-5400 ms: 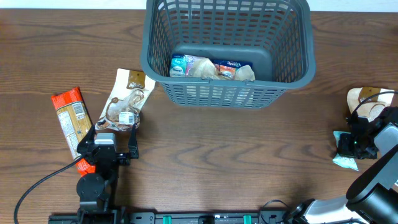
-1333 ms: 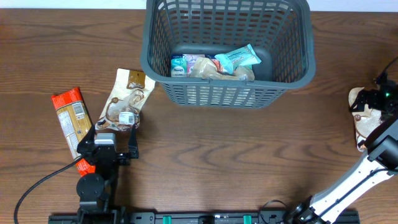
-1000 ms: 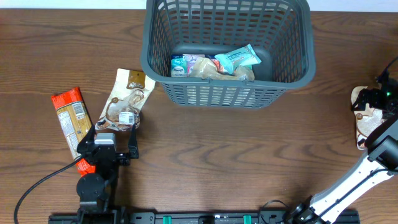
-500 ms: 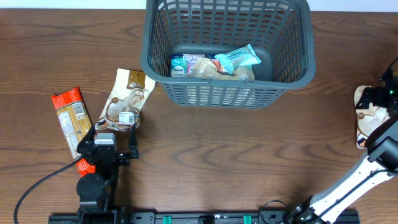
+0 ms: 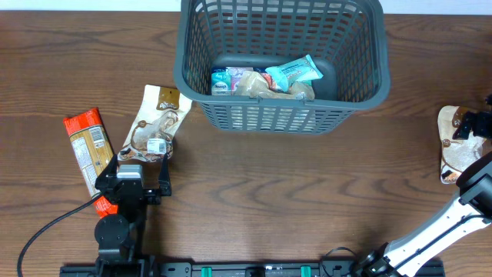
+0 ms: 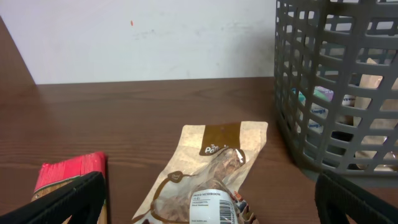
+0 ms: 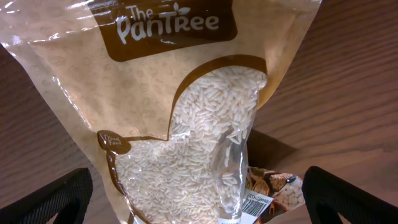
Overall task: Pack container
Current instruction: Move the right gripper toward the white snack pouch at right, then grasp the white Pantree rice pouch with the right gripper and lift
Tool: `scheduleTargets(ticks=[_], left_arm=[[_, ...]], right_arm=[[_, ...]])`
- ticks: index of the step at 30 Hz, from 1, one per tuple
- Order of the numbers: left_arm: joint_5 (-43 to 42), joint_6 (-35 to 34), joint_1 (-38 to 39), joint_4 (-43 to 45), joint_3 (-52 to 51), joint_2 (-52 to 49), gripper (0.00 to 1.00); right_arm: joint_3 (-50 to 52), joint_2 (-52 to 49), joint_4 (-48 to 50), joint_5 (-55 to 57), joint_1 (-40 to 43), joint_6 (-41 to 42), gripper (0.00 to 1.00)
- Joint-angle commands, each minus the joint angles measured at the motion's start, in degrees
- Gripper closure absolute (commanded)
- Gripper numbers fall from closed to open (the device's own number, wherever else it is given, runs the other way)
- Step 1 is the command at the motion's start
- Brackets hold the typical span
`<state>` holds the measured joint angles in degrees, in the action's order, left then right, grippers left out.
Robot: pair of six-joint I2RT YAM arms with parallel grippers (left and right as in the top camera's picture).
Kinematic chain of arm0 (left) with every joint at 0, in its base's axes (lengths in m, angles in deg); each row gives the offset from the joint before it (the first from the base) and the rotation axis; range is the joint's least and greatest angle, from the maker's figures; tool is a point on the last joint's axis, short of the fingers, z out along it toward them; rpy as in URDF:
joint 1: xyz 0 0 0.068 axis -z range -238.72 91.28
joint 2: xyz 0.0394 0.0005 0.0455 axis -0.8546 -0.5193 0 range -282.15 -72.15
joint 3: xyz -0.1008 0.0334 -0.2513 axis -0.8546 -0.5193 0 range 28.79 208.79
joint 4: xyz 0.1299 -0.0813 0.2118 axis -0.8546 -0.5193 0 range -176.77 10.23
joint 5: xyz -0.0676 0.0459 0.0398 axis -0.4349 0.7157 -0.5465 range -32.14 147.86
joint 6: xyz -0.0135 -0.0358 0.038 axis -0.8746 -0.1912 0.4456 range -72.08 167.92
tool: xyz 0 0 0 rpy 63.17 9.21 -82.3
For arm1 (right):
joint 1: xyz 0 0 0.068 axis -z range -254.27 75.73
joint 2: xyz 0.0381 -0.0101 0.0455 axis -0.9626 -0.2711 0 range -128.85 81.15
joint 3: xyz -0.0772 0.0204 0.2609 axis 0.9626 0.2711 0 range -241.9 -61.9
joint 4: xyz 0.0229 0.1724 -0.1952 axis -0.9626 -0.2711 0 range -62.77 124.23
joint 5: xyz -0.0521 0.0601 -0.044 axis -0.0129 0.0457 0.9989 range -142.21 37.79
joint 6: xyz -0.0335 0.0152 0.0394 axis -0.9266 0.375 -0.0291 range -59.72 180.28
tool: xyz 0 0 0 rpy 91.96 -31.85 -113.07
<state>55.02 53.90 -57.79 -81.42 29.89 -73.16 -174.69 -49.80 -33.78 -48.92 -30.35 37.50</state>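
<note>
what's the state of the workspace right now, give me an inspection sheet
surface: dark wood table
job's things: grey container at the far edge, holding a teal packet and other packets; red packet and beige pouch lie at left, rice pouch at right
clutter: nothing seen
grippers: left gripper open at the beige pouch's near end; right gripper open above the rice pouch
cables: black cable trailing from the left arm
surroundings: white wall behind the table

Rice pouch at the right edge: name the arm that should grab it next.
Right. The right gripper hovers over the rice pouch, jaws open; the left gripper sits far across the table beside another pouch.
</note>
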Motion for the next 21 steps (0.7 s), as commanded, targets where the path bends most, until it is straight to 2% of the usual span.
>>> scheduleTargets(ticks=[1,10,21], left_arm=[[0.50,-0.33,0.13,-2.16,-0.87,0.04,0.01],[0.50,-0.33,0.13,-2.16,-0.87,0.04,0.01],[0.50,-0.33,0.13,-2.16,-0.87,0.04,0.01]], right_arm=[[-1.09,1.66,0.15,-0.17,0.39,0.92,0.01],[1.01,-0.22,0.55,-2.73,0.26,0.92,0.01],[10.10,-0.31,5.86,-2.75,0.24,0.87,0.01]])
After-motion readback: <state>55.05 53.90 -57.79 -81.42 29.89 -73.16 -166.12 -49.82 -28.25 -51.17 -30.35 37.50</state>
